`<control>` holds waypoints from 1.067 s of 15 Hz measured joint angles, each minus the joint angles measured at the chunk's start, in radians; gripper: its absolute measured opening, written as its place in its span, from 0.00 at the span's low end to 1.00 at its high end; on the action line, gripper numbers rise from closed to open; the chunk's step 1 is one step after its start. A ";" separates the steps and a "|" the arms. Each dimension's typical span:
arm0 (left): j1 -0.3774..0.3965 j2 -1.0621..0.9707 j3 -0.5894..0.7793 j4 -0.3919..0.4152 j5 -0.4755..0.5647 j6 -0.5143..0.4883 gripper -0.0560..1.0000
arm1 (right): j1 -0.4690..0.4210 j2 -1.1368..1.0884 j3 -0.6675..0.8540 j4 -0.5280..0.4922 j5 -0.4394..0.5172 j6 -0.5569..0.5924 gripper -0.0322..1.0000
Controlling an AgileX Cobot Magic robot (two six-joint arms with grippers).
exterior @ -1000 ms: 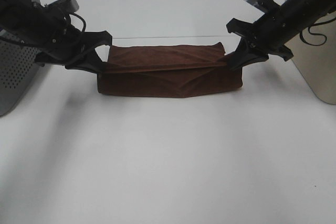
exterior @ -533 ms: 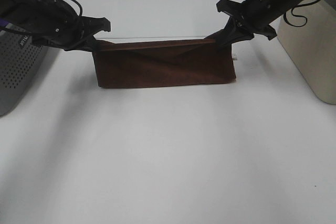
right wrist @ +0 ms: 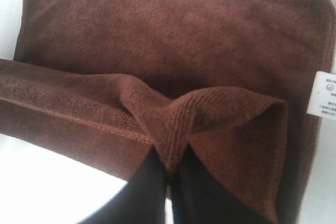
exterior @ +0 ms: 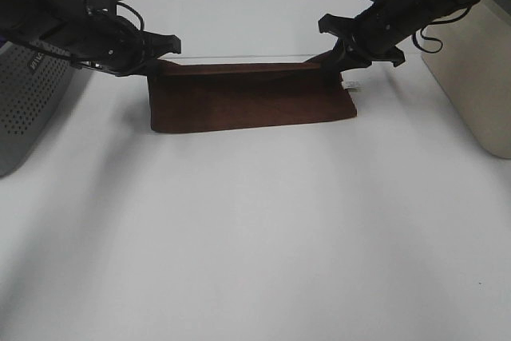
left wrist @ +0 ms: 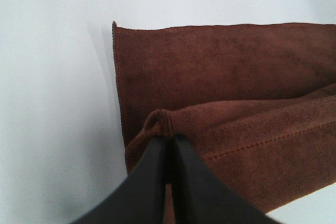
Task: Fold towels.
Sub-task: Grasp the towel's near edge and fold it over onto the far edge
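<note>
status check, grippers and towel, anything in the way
Both shut: left gripper and right gripper each pinch a towel corner. Pinched edge raised, rest on table. Nothing in the way.

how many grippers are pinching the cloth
2. The left gripper pinches the lifted edge of the dark reddish-brown plush towel at its left end; the right gripper pinches that edge at the right end.

On table (exterior: 255,237) towel (exterior: 247,105); left pincer (exterior: 160,65) at left end, right pincer (exterior: 331,60) opposite.
</note>
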 joint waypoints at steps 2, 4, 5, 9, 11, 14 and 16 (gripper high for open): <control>-0.006 0.026 -0.010 0.000 -0.032 0.000 0.07 | 0.002 0.006 0.000 0.003 -0.045 -0.005 0.05; -0.008 0.035 -0.011 0.000 -0.087 0.000 0.07 | 0.005 0.008 0.000 0.012 -0.086 -0.006 0.06; -0.007 0.041 -0.011 0.005 -0.116 0.000 0.08 | 0.005 0.013 0.000 0.013 -0.103 -0.006 0.09; 0.007 0.043 -0.011 0.019 -0.137 0.000 0.38 | -0.013 0.027 0.000 0.002 -0.149 -0.006 0.52; 0.007 0.043 -0.011 0.019 -0.136 0.001 0.64 | -0.013 0.026 0.000 0.011 -0.144 -0.006 0.72; 0.007 0.043 -0.011 0.021 -0.076 0.001 0.81 | -0.013 0.016 0.000 -0.008 -0.092 -0.006 0.76; 0.016 0.043 -0.011 0.022 0.008 -0.034 0.81 | -0.013 -0.007 0.000 -0.055 -0.012 0.011 0.77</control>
